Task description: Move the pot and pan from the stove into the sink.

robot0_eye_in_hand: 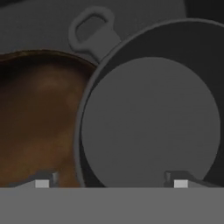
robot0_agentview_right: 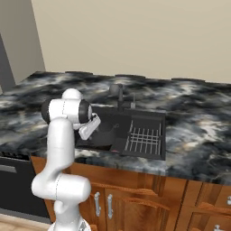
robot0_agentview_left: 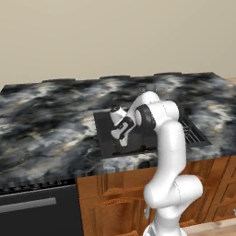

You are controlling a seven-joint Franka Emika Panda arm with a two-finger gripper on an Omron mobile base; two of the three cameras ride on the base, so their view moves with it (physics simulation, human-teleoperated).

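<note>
In the hand view, the dark grey pot [robot0_eye_in_hand: 151, 127] with a loop side handle [robot0_eye_in_hand: 89, 30] lies right below the hand, inside the dark sink [robot0_eye_in_hand: 39, 26]. The pan [robot0_eye_in_hand: 37, 127], brown inside, lies beside it on the left, and the pot's rim overlaps it. My gripper [robot0_eye_in_hand: 112, 183] is open, fingertips wide apart: one over the pan, the other over the pot's floor, touching neither. From the base views the gripper [robot0_agentview_left: 120, 133] [robot0_agentview_right: 90, 128] hangs low over the sink [robot0_agentview_left: 102, 133] [robot0_agentview_right: 151, 115]. The stove is out of view.
A slim faucet [robot0_agentview_right: 118, 92] [robot0_agentview_left: 150, 87] stands behind the basin. A wire rack [robot0_agentview_right: 143, 140] [robot0_agentview_left: 191, 133] fills the sink's right part. Marbled countertop [robot0_agentview_left: 46, 124] spreads all around, with wooden cabinets [robot0_agentview_right: 135, 198] below and a black appliance front [robot0_agentview_left: 37, 205] at lower left.
</note>
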